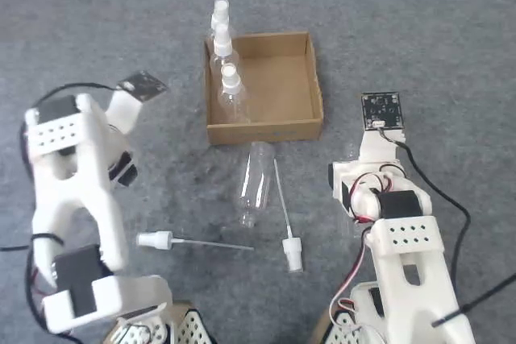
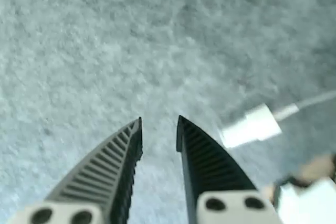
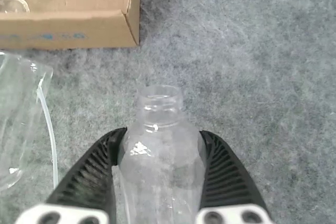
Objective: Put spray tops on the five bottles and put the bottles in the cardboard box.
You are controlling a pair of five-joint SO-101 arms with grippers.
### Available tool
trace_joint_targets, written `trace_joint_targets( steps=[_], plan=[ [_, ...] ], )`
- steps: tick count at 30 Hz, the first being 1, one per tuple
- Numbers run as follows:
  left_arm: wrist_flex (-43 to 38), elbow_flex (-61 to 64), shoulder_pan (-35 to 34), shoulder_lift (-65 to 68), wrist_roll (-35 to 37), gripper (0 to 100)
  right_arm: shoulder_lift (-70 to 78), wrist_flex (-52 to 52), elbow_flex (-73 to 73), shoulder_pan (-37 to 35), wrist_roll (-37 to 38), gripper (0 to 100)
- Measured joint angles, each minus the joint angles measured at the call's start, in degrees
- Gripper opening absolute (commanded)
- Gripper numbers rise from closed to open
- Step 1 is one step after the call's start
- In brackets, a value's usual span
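Observation:
My right gripper (image 3: 163, 135) is shut on an open-necked clear bottle (image 3: 159, 109), held flat over the grey mat just in front of the cardboard box (image 3: 68, 24). A second bare bottle (image 1: 256, 183) lies on its side in front of the box (image 1: 278, 130). Two white spray tops with long tubes lie on the mat, one (image 1: 156, 239) toward the left arm and one (image 1: 292, 252) toward the right arm. Capped bottles (image 1: 231, 86) stand along the box's left wall. My left gripper (image 2: 158, 124) hovers over the mat, open by a narrow gap, beside a spray top (image 2: 251, 127).
The right arm's body (image 1: 403, 239) stands right of the loose spray tops, the left arm's body (image 1: 68, 167) left of them. Bare mat lies to the right of the box and at the far left.

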Motion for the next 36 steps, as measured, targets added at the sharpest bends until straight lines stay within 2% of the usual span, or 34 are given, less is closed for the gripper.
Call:
trace_joint_targets(
  steps=[3,6,13,16,26,31,36],
  plan=[
    [5.45,-2.73,-0.26,0.0,1.23,10,0.0,0.0,0.0,0.0,0.0,0.9],
    [6.33,-3.08,-0.35,0.0,7.38,9,0.0,0.0,0.0,0.0,0.0,0.9],
    [8.97,-3.08,-0.26,0.0,28.66,9,0.0,0.0,0.0,0.0,0.18,0.9],
    [9.14,0.26,-0.35,0.0,35.69,9,0.0,0.0,0.0,0.0,0.44,0.9],
    [7.12,8.53,0.7,0.0,42.2,10,0.0,0.0,0.0,0.0,0.44,0.9],
    [2.99,13.8,5.98,0.0,51.96,10,0.0,0.0,0.0,0.0,0.44,0.9],
    [1.76,14.59,10.46,0.0,56.79,14,0.0,0.0,0.0,0.0,0.44,0.9]
  ],
)
